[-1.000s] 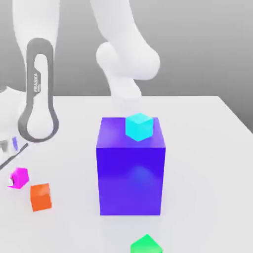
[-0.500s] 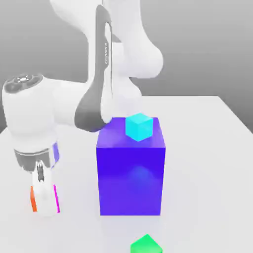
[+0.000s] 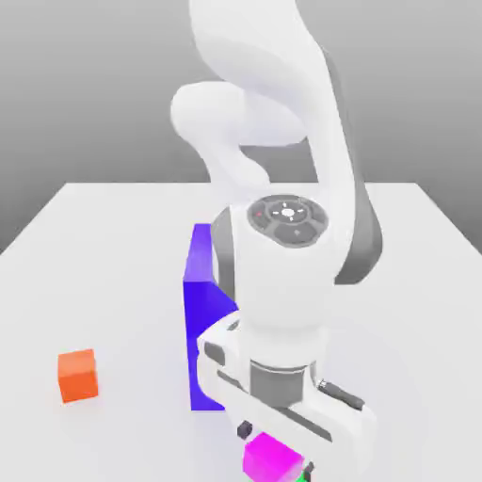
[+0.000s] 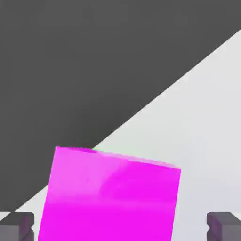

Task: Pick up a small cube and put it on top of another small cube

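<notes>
Gripper (image 3: pixel 273 461) open over small glossy magenta cube (image 3: pixel 271 461), low in front of big glossy blue-purple block (image 3: pixel 202 311); small orange cube (image 3: pixel 77 375) well apart.

The small pink cube (image 3: pixel 271 459) is shiny and sits low at 6 o'clock in the exterior view. A thin bit of the green cube (image 3: pixel 300 477) peeks out beside it.

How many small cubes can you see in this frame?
2, plus a green sliver. The orange cube sits on the table at the exterior view's left; the magenta cube is under the hand, bottom centre. The arm may hide others.
</notes>
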